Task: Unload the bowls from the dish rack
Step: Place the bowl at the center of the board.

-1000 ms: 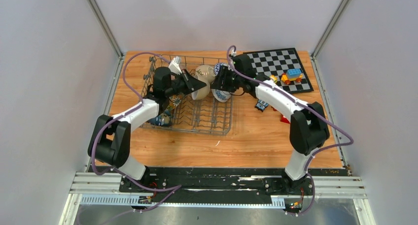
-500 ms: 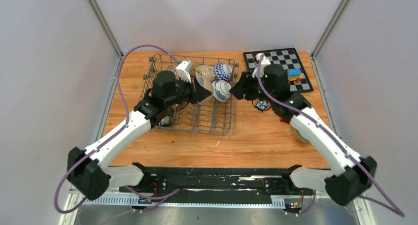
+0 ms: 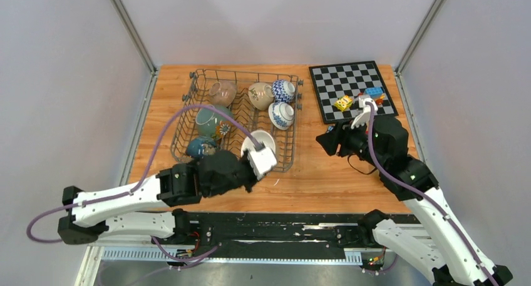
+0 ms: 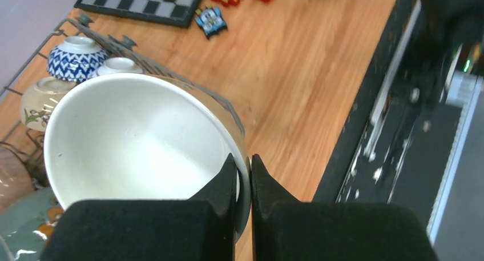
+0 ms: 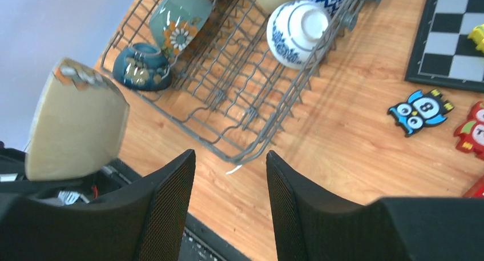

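Step in hand: carrying one bowl out of the rack to set it on the table, as I judge it.
Left gripper (image 4: 243, 164): clamped on the rim of a round white glazed ceramic bowl (image 4: 137, 141), one finger inside the wall, one outside.
Bowl's place: hanging beyond the fingertips, mouth toward the wrist camera. From above it overlaps the near right corner of the grey metal wire dish rack (image 5: 228, 89). It is well above the wires.
Right gripper (image 5: 231, 158): jaws apart, nothing between them. The rack's near corner lies below and ahead of it.
Remaining in rack: six bowls, all on the far side of the left gripper, among them two blue-and-white patterned bowls (image 3: 282, 114) and a teal flowered bowl (image 3: 211, 122).
Doing it well: a rim pinch is thin, so the bowl may swing. Move slowly, clear the rack's near rim, lower until the foot meets the wood, then release.
Risk: the black base rail runs close behind the gripper, so set down short of it.
Surface: orange-brown wooden tabletop (image 3: 325, 186), bare beside both grippers.
Clutter: black-and-white chessboard mat (image 3: 341, 79) and small coloured toys, past the right gripper.
Room: plain grey walls with metal corner posts.
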